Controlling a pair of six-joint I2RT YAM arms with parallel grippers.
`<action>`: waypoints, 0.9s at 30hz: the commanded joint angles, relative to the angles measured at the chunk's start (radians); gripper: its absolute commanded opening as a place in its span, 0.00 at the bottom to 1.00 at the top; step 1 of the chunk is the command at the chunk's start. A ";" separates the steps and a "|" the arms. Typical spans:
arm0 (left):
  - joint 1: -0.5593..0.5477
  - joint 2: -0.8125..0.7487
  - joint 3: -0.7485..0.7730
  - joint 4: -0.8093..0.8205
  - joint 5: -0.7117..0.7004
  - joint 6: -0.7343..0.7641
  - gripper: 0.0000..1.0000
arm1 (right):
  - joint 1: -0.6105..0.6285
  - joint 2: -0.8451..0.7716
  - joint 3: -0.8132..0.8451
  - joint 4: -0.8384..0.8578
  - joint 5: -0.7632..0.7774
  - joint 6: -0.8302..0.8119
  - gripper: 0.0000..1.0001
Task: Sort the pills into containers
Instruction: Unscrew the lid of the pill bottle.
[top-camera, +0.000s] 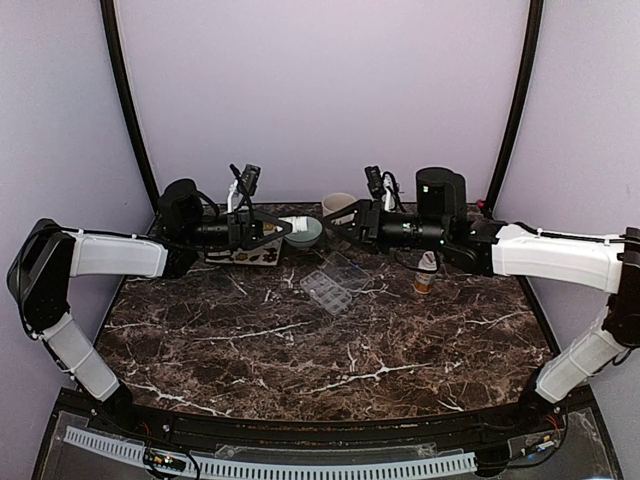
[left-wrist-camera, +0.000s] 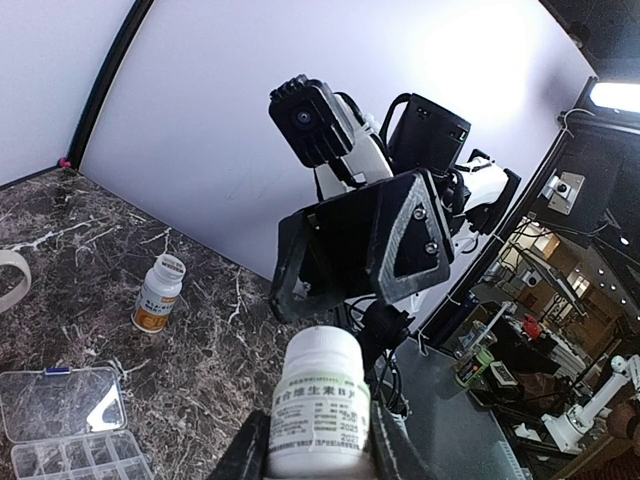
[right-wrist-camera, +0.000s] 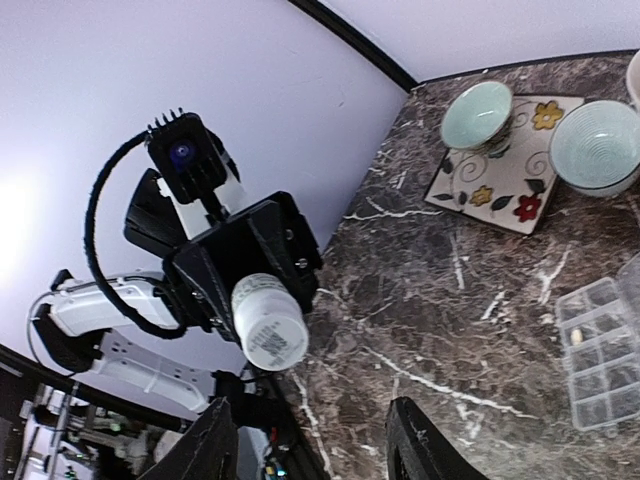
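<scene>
The left jaws were found clenched on a white bottle (left-wrist-camera: 318, 400), gripped about its lower body and held off the table (top-camera: 300, 350) on its side. The bottle's free end was directed toward the right arm. A printed label was noted on the bottle, but its text was too small to be read with confidence.

The right jaws were found released. In the right wrist view the two fingers (right-wrist-camera: 215, 445) stood well apart with nothing between them. These jaws faced the bottle end-on and were apart from it, with no contact observed.

The organiser box (top-camera: 335, 283) – clear plastic, divided into small compartments – was located on the table between the two arms, nearer the bowls than the bases. Its hinged lid was open and laid back flat beside the compartment tray. The contents of the compartments could be partly made out in the right wrist view.

An amber pill bottle (top-camera: 425, 275) with a white cap was recorded standing upright to the right of the organiser box, near it but not touching.

At the far side of the table, a patterned mat (right-wrist-camera: 505, 175) was noted with one pale green bowl (right-wrist-camera: 478, 115) set on it – a second bowl (right-wrist-camera: 597, 148) stood at its edge. A cream cup (top-camera: 338, 205) was observed behind them.
</scene>
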 joint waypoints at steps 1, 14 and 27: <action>-0.001 -0.022 -0.015 -0.008 0.003 0.043 0.00 | -0.001 0.051 0.023 0.170 -0.134 0.187 0.51; -0.002 -0.018 -0.006 -0.008 0.022 0.044 0.00 | -0.002 0.123 0.069 0.174 -0.177 0.222 0.48; -0.005 -0.025 -0.005 -0.002 0.033 0.037 0.00 | -0.003 0.188 0.152 0.145 -0.188 0.206 0.45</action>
